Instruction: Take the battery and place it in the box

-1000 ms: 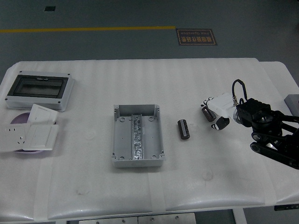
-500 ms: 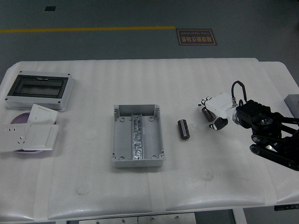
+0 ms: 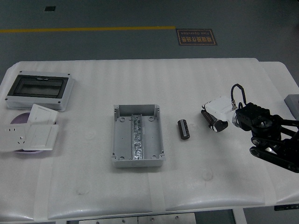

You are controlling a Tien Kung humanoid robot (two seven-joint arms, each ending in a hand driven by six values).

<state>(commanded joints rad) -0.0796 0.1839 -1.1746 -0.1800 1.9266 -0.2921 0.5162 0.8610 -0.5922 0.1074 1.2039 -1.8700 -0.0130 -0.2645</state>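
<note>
The battery (image 3: 183, 129), a short black cylinder, lies on the white table to the right of the box. The box (image 3: 138, 135) is an open grey enclosure with a metal rail down its middle, at the table's centre. My right hand (image 3: 212, 115), white with dark fingertips on a black arm, hovers about a hand's width to the right of the battery. Its fingers are closing around a second battery. The left arm is out of view.
A grey enclosure with a dark clear lid (image 3: 39, 89) stands at the far left. Below it, white socket and switch plates (image 3: 30, 135) lie on a purple disc. A grey object (image 3: 293, 100) shows at the right edge.
My right hand has shifted slightly and turned, its fingers drawn closer together than a second ago. The battery and box have not moved.
</note>
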